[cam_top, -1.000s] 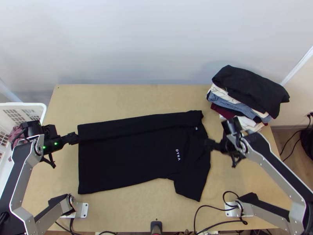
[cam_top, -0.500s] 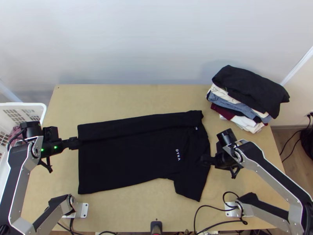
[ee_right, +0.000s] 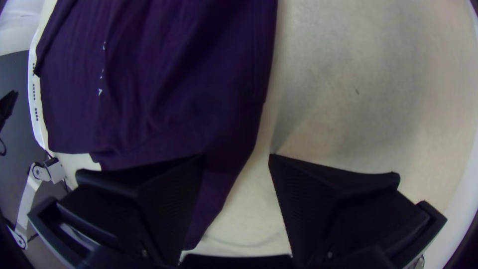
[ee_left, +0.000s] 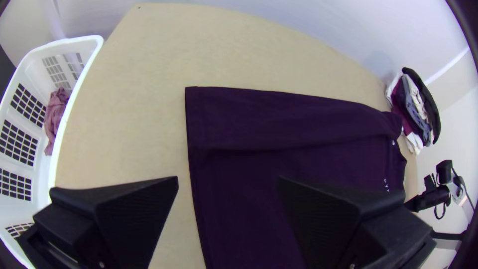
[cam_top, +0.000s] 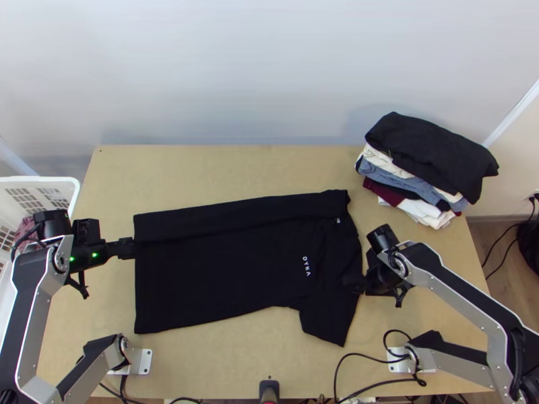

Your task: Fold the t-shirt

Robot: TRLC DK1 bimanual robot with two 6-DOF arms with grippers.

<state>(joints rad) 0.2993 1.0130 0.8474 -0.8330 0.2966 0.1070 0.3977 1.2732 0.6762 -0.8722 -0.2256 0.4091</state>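
Dark t-shirt [cam_top: 236, 276], flat on the light wooden table [cam_top: 222, 172], hem [cam_top: 137, 289] toward the left arm; far side turned in as a long band [cam_top: 236, 211]; near sleeve [cam_top: 330, 320] splayed out toward the table's near edge. Handling, by judgement: light, limp, soft, nothing fragile; likely to slide or ruck if dragged; the doubled band may unroll if lifted carelessly.

Left gripper [ee_left: 229, 178]: fingers wide apart, hem edge between them in its wrist view; right gripper [ee_right: 236, 155]: also wide, by the shoulder edge, cloth to one side and bare wood to the other; both without cloth pinched. Best holds, I judge: near hem corner and near sleeve or shoulder, to bring that side over.

Around: stack of clothes [cam_top: 431, 158] near the far right corner, close enough to knock on a wide swing; white basket [cam_top: 40, 180] beside the left arm, pinkish cloth [ee_left: 55, 119] inside; middle stretch unobstructed.
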